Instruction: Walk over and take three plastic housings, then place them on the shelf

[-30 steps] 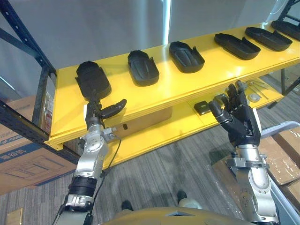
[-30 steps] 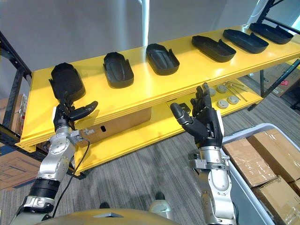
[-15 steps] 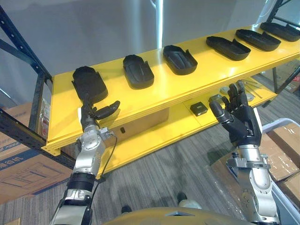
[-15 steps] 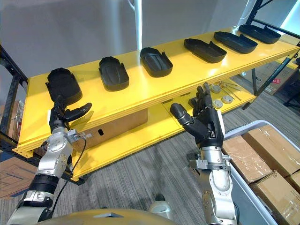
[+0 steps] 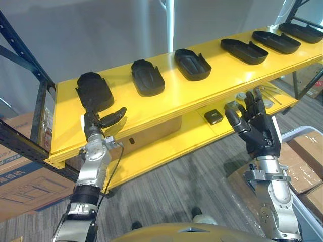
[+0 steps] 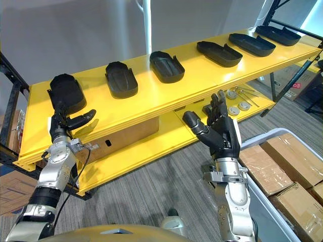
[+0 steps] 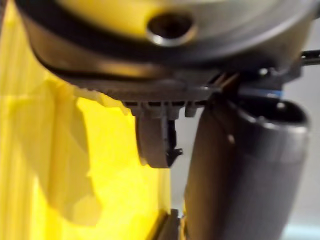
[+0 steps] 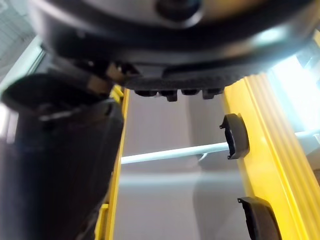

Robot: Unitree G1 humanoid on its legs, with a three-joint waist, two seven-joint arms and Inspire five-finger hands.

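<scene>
Yellow shelf [image 5: 166, 102], black oblong housings [image 5: 147, 77]

Yellow shelf [image 5: 166, 103], six black plastic housings [image 5: 148, 77] spaced in a row on top

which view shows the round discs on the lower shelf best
The right eye view: the round discs lie unobstructed on the lower shelf, just beyond the right hand. In the left eye view that hand covers most of them. The wrist views point at the upper shelf.
</scene>
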